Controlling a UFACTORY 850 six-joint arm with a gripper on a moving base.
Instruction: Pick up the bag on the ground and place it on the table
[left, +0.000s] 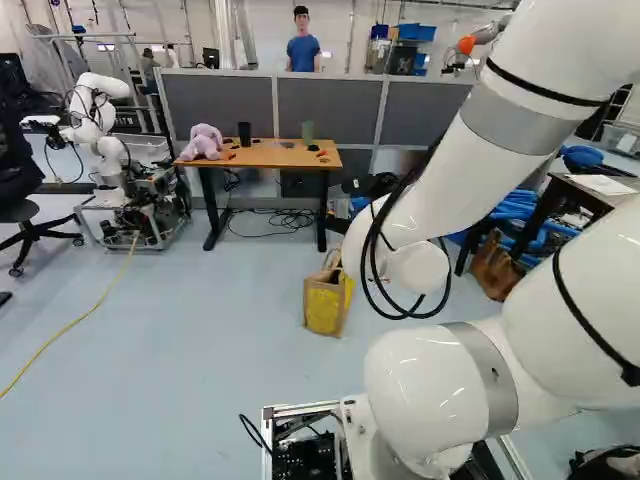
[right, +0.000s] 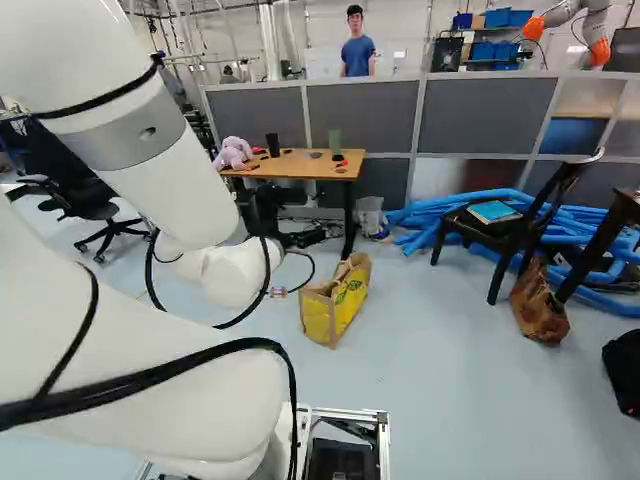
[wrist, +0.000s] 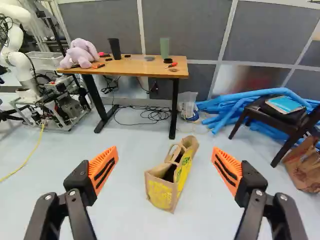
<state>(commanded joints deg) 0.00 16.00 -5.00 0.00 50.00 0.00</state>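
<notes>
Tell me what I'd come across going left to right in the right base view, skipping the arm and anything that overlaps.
Office chair, pink plush toy, black cup, yellow shopping bag, brown paper bag, black item at the right edge.

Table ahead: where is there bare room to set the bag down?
The table has a bare strip along its near edge, between the pink plush toy and the small red item. Crowded: around the toy, and behind, by the black cup and green cup.
</notes>
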